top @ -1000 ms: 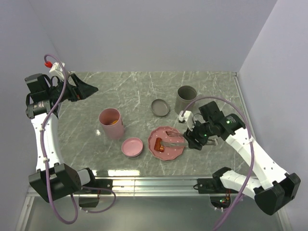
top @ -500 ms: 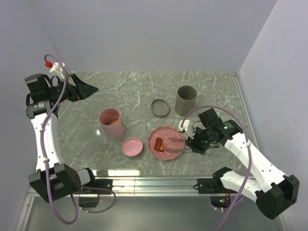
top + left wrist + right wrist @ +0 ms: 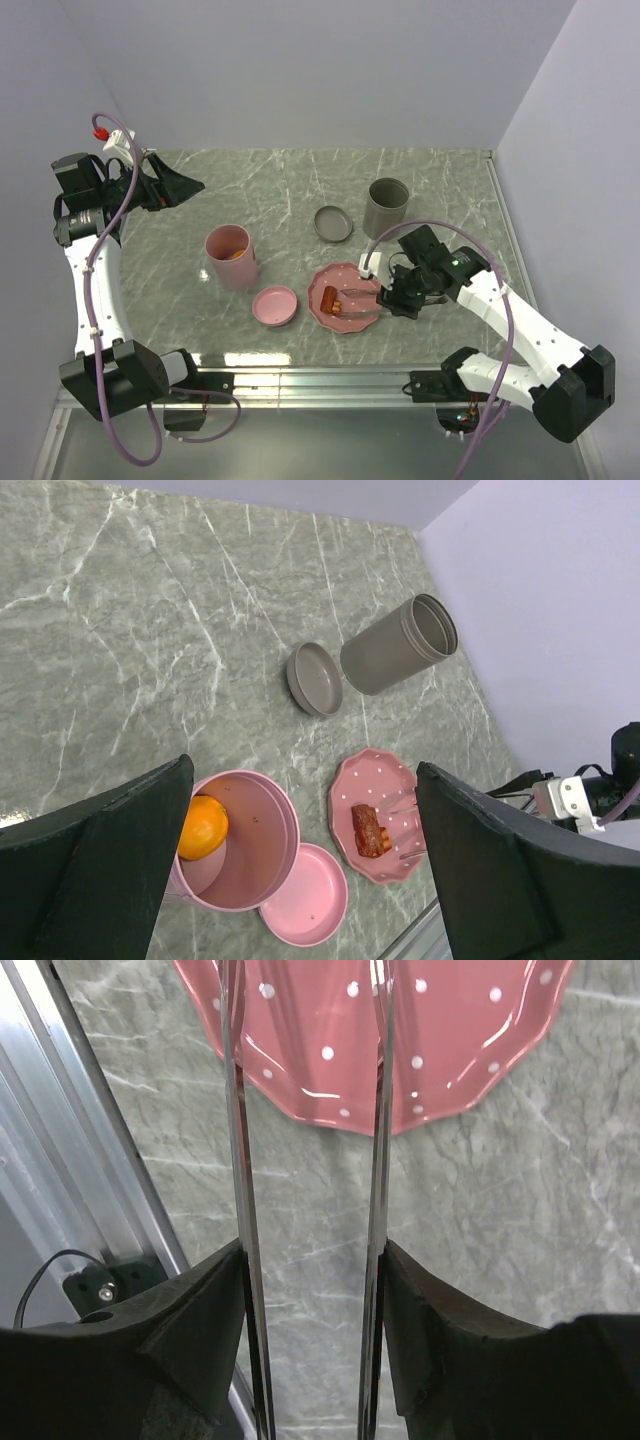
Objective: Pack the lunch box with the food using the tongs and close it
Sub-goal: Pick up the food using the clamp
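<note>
My right gripper (image 3: 397,297) (image 3: 312,1290) is shut on the tongs (image 3: 358,300), one slim metal arm (image 3: 243,1160) pressed against each finger. The tongs reach left over the pink dotted plate (image 3: 347,271) (image 3: 450,1050), their tips by a reddish-brown sausage piece (image 3: 333,298) (image 3: 369,830); the wrist view cuts off the tips. The pink lunch box (image 3: 232,262) (image 3: 255,850) stands upright and uncovered with a whole orange inside. Its pink lid (image 3: 275,305) (image 3: 305,895) lies beside it. My left gripper (image 3: 188,186) (image 3: 302,765) hangs open, high at the back left.
A grey can (image 3: 386,206) (image 3: 395,648) and its grey lid (image 3: 333,223) (image 3: 315,678) sit behind the plate. The table's metal front rail (image 3: 90,1190) runs just near of the plate. Walls close in the left, back and right sides.
My right arm has lowered the tongs toward the plate. The tong arms have closed in slightly. The left arm has not moved.
</note>
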You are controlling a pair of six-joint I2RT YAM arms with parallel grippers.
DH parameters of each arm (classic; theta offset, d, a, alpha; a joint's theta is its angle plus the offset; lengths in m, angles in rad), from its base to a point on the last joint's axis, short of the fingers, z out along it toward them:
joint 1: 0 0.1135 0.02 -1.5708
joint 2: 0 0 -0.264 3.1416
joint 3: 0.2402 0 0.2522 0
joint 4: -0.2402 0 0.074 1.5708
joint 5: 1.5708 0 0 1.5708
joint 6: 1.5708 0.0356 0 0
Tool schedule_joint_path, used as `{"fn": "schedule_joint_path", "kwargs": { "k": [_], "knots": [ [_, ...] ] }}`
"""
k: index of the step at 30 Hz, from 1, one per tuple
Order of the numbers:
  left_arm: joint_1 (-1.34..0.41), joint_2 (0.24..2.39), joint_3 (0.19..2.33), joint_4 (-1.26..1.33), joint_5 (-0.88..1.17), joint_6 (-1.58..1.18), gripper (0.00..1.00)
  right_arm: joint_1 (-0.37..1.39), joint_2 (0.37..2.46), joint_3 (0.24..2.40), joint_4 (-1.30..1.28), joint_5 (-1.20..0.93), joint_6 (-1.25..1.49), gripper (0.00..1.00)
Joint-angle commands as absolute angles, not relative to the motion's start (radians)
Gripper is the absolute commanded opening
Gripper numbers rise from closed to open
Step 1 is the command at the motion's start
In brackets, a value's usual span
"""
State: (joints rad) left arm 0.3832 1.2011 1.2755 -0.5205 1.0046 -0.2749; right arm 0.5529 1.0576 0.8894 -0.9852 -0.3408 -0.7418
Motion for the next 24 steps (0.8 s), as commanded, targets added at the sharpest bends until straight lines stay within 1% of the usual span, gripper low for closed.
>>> {"fn": "schedule_joint_path", "kwargs": {
  "k": [1, 10, 21, 24],
  "knots": [
    [0.387, 1.183, 1.284, -0.500, 1.026, -0.264, 0.99, 0.589, 1.069, 0.885, -0.930, -0.334, -0.721, 0.59],
    [0.385, 1.177, 1.275, -0.497, 1.023, -0.262, 0.99, 0.646, 1.108, 0.877, -0.887, -0.319, -0.698, 0.58],
    [0.387, 1.180, 1.279, -0.503, 1.022, -0.261, 0.99, 0.669, 1.144, 0.879, -0.851, -0.307, -0.684, 0.57],
    [0.388, 1.177, 1.278, -0.503, 1.019, -0.261, 0.99, 0.667, 1.146, 0.879, -0.850, -0.307, -0.686, 0.54]
  ]
}}
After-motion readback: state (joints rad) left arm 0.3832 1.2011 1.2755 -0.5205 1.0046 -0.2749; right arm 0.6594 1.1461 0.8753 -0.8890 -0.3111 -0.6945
